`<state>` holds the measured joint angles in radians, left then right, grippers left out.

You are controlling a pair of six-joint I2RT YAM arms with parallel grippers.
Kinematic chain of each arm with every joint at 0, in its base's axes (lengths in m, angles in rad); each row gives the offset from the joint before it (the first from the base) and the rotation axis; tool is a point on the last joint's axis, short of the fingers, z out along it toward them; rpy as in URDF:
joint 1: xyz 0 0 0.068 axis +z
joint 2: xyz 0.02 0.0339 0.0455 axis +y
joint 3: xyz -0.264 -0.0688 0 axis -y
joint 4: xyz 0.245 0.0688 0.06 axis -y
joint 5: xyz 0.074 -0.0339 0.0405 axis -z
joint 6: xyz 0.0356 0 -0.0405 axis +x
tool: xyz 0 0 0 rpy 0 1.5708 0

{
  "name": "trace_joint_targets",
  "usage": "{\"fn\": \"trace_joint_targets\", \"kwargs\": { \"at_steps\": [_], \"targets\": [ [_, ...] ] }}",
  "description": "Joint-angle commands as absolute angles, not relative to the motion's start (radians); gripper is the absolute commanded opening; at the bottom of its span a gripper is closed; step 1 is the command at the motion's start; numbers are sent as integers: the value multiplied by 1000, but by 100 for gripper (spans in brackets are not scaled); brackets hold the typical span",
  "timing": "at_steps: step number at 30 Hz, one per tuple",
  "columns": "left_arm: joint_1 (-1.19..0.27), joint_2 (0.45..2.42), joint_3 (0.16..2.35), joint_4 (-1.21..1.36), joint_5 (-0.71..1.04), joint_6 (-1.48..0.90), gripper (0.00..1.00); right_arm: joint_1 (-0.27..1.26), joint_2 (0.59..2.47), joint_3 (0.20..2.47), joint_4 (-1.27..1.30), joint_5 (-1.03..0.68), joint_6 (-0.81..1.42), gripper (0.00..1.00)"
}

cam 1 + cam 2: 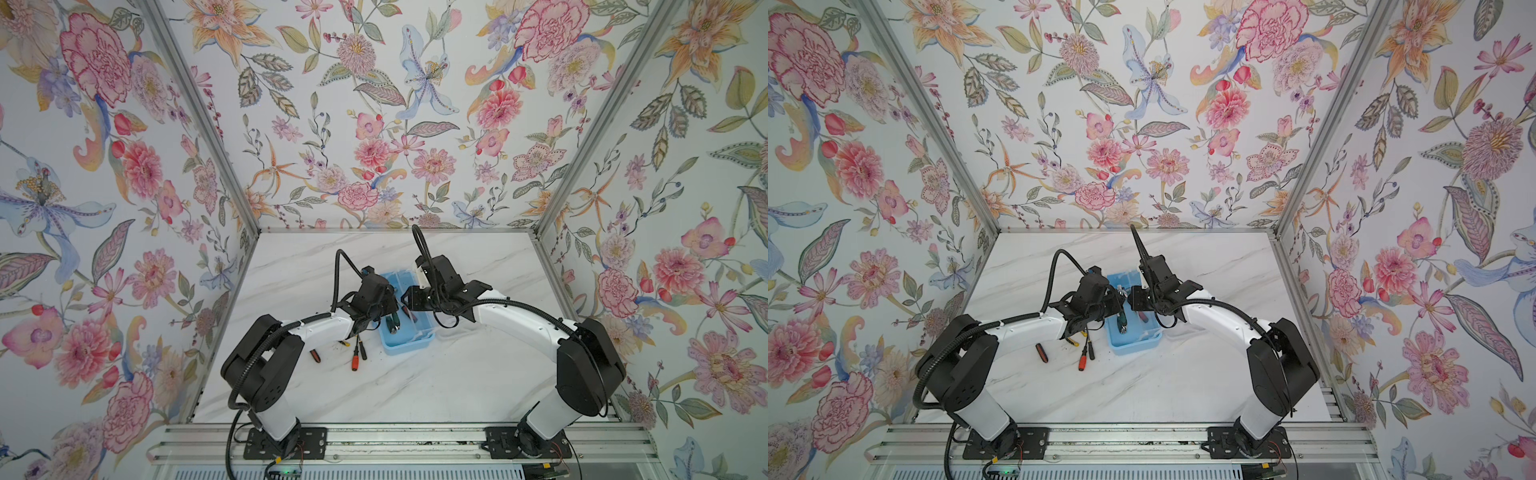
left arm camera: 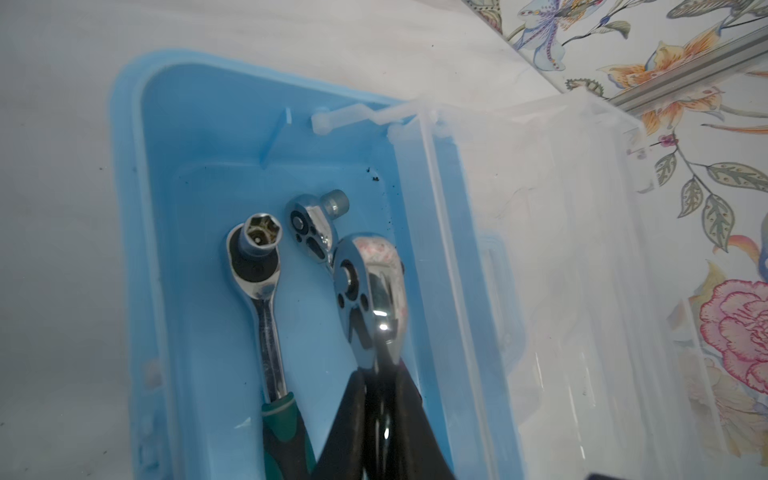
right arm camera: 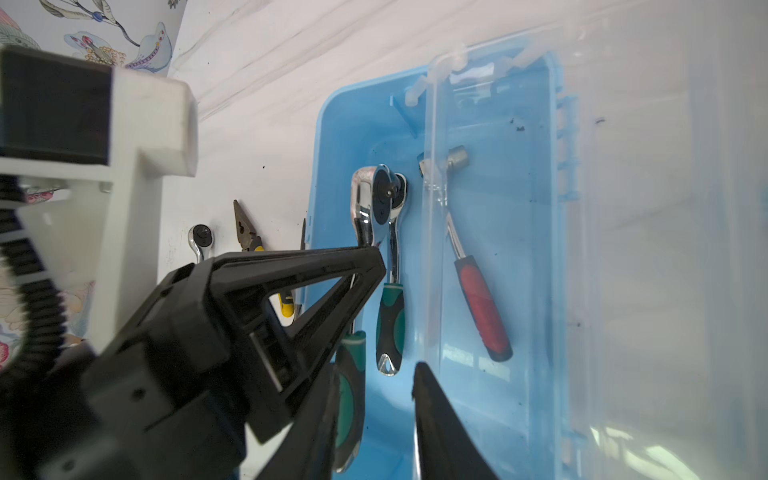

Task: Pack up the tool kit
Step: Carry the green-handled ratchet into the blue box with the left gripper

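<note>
The tool kit's light-blue box (image 1: 409, 347) (image 1: 1133, 348) stands mid-table, its clear lid (image 2: 561, 249) (image 3: 623, 249) raised open. My left gripper (image 2: 378, 374) (image 1: 395, 313) is shut on the neck of a chrome ratchet (image 2: 370, 282) (image 3: 360, 195), held tilted over the box. That ratchet's green handle (image 3: 351, 374) is clear of my right gripper (image 3: 376, 370) (image 1: 409, 299), which is open with a gap between its fingers. Two more ratchets lie inside: a green-handled one (image 2: 257, 266) (image 3: 390, 324) and a red-handled one (image 3: 482, 307).
On the table left of the box lie yellow-handled pliers (image 3: 245, 232) (image 1: 343, 343), a small ratchet (image 3: 201, 239), an orange screwdriver (image 1: 356, 358) (image 1: 1082, 361) and a black and red one (image 1: 314, 356) (image 1: 1041, 352). Flowered walls close in three sides.
</note>
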<state>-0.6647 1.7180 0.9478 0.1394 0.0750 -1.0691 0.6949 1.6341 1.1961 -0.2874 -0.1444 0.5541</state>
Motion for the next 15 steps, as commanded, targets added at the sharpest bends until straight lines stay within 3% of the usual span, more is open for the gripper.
{"fn": "trace_joint_targets", "kwargs": {
  "at_steps": [1, 3, 6, 9, 15],
  "targets": [
    [-671, 1752, 967, 203, 57, -1097, 0, 686, 1607, 1185, -300, -119, 536, 34],
    [-672, 1779, 977, 194, 59, -1095, 0, 686, 1606, 1186, -301, -119, 536, 37],
    [-671, 1809, 992, 185, 60, -1094, 21, 683, 1604, 1187, -301, -117, 534, 41],
    [-671, 1819, 993, 186, 56, -1098, 35, 682, 1598, 1188, -301, -119, 533, 41],
    [-667, 1807, 1015, 173, 50, -1081, 35, 683, 1587, 1187, -301, -126, 532, 42]
  ]
}}
